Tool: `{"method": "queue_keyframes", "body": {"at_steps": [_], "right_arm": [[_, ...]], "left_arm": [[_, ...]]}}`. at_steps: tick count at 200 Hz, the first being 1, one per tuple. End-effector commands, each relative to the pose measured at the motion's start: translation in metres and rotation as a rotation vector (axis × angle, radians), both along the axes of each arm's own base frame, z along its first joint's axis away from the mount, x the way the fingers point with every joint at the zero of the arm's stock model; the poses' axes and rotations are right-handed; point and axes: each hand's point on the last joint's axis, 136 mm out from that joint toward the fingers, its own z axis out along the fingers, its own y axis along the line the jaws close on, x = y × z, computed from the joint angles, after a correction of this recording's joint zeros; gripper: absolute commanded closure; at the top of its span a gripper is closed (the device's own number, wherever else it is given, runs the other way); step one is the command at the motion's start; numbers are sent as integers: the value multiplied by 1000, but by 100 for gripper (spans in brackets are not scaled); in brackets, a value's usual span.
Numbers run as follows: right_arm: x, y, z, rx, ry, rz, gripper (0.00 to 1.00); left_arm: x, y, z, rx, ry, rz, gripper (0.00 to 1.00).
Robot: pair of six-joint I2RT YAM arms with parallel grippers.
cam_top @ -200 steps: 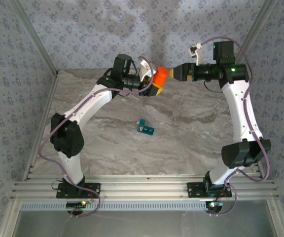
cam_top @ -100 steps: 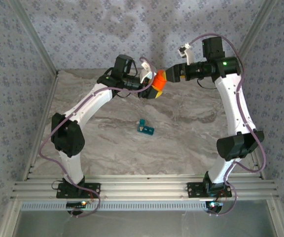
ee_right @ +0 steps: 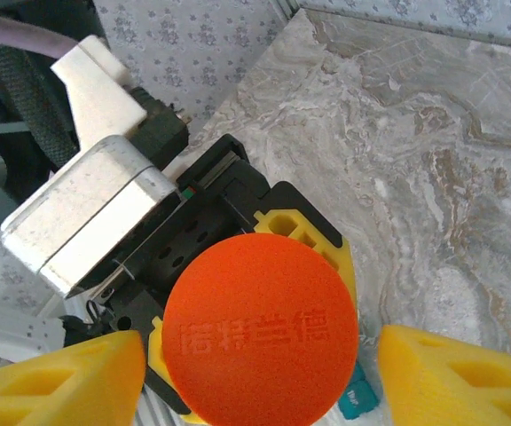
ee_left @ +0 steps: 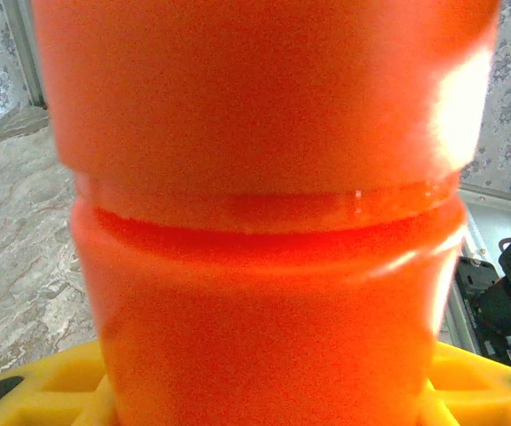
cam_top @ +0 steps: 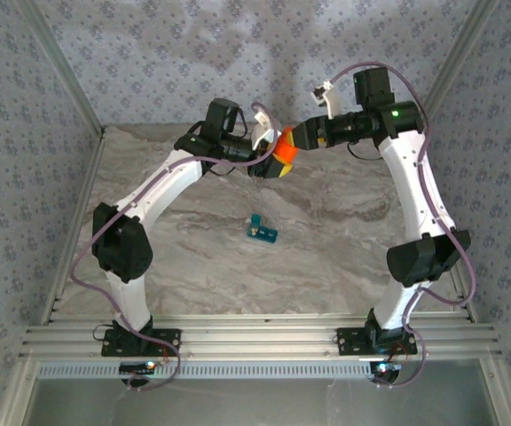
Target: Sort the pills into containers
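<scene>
Yellow fingers (ee_right: pixel 60 382) of the right gripper (ee_right: pixel 262 351) stand spread, one at the lower left and one at the lower right of the right wrist view. The round cap (ee_right: pixel 260 328) of the orange bottle (ee_left: pixel 264 266) is between them. We see a narrow gap at the right side of the cap; at the left side we cannot tell if the finger touches it.

The left gripper (cam_top: pixel 271 161) pinches the body of the bottle. In the left wrist view the bottle takes the middle of the frame, and the yellow fingers (ee_left: pixel 43 390) press on it from both lower corners.

In the top view, both grippers meet at the upper middle of the frame, above the marbled table (cam_top: pixel 344 257). The teal pill box (cam_top: pixel 262 232) lies on the table near the centre of the frame, well apart from both grippers.
</scene>
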Motion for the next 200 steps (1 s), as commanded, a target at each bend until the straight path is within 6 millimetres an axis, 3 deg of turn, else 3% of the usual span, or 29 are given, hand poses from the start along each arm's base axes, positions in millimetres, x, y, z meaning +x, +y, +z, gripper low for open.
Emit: {"method": "queue_keyframes", "body": {"at_steps": [1, 22, 48, 121, 162, 200], "right_arm": [[0, 3, 8, 8, -26, 13, 37], [-1, 5, 4, 9, -16, 17, 52], [-2, 7, -2, 9, -4, 11, 59], [13, 14, -44, 29, 78, -199, 65], [16, 24, -69, 22, 139, -273, 66], [14, 25, -70, 27, 156, -265, 66]], "left_arm": [[-2, 0, 17, -35, -37, -34, 100], [-1, 0, 17, -36, -39, -33, 100], [1, 0, 20, -42, -42, -26, 100], [18, -6, 42, -98, -176, 144, 100], [15, -19, 51, -165, -235, 215, 100], [14, -23, 47, -163, -234, 221, 100]]}}
